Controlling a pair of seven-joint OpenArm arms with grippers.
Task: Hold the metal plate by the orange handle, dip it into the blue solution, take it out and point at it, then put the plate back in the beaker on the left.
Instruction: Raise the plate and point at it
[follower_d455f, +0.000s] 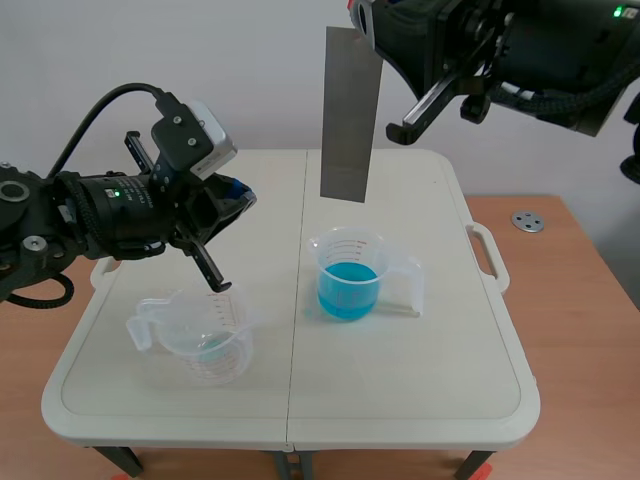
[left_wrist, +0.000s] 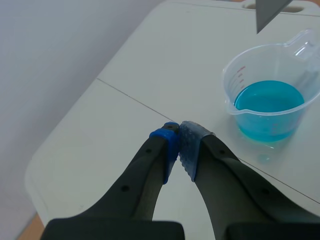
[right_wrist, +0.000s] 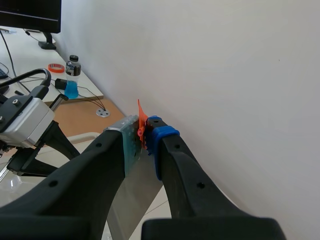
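Right end effector (right_wrist: 145, 132) pinches orange handle (right_wrist: 142, 118), metal plate (follower_d455f: 350, 120) hanging below.

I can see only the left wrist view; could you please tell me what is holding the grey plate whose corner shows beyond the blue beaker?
Observer: The right pincer holds the plate. It is shut on the orange handle at the plate's top end.
Operator: Thank you. Does it hang straight?
Observer: Roughly upright in the scene view, with its lower edge higher than the blue beaker.
Operator: And what sits out of my sight, nearer me?
Observer: A clear beaker stands on the left half of the table, close under the shut left pincer.
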